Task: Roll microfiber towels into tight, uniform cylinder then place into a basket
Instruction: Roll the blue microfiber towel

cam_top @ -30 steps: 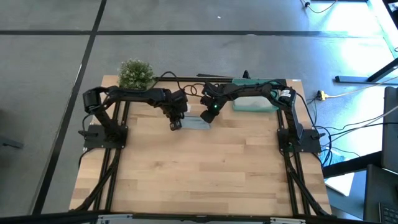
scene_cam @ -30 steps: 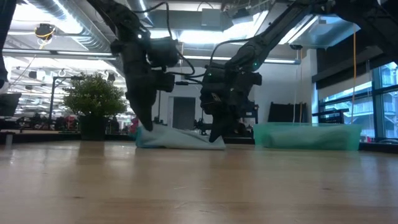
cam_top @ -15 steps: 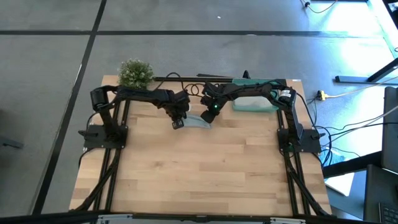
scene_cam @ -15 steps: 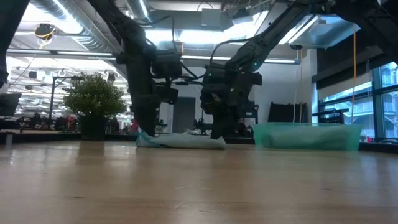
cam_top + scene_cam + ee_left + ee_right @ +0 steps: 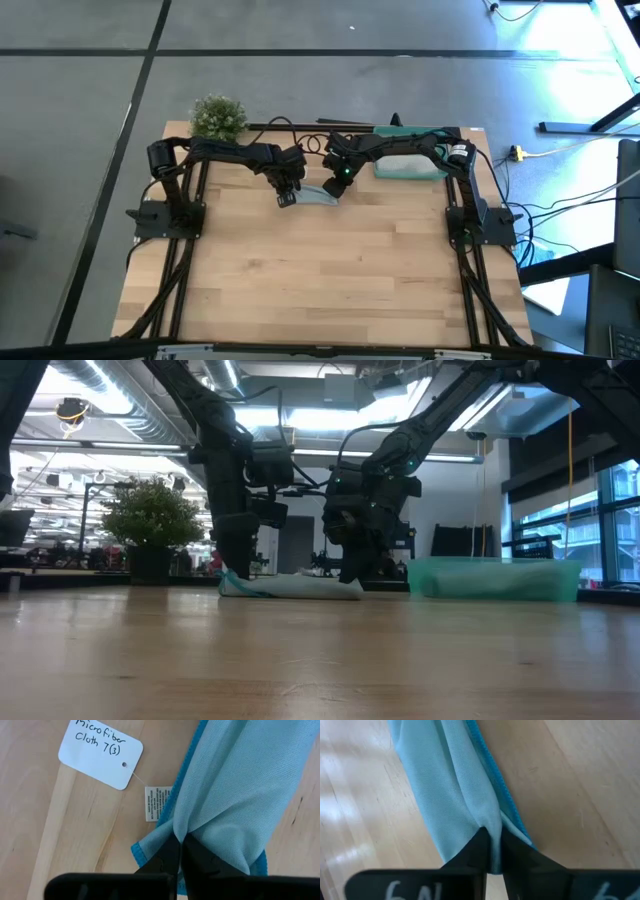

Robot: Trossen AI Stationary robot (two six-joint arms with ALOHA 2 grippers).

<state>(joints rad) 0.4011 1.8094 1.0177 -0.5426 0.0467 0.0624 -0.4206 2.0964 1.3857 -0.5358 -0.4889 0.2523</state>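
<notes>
A light blue microfiber towel [image 5: 316, 196] lies folded into a narrow strip on the wooden table near its far edge, low and flat in the low view [image 5: 290, 586]. A white paper tag [image 5: 100, 751] on a string and a small sewn label [image 5: 155, 803] lie beside its left end. My left gripper [image 5: 284, 199] is shut on the strip's left end, my right gripper [image 5: 340, 187] on its right end. The teal basket [image 5: 410, 165] stands at the far right, with a pale cloth inside. My left gripper pinches the strip's left end [image 5: 192, 832] between its two fingers, from above, pointing down. Several gathered layers bunch into the pinch. The end rests on the table. My right gripper pinches the strip's right end [image 5: 487, 827] between its two fingers, from above. The layers crease toward the fingertips. The strip lies on the table, running away from the fingers.
A small green potted plant [image 5: 217, 117] stands at the table's far left corner. Cables run along the far edge [image 5: 330, 125]. The broad wooden tabletop [image 5: 320, 270] stretches toward the near edge.
My left gripper has moved a little toward the table's right and down. The towel's left end, raised in a hump a second ago, has dropped, and the strip now lies low and flat between both grippers.
</notes>
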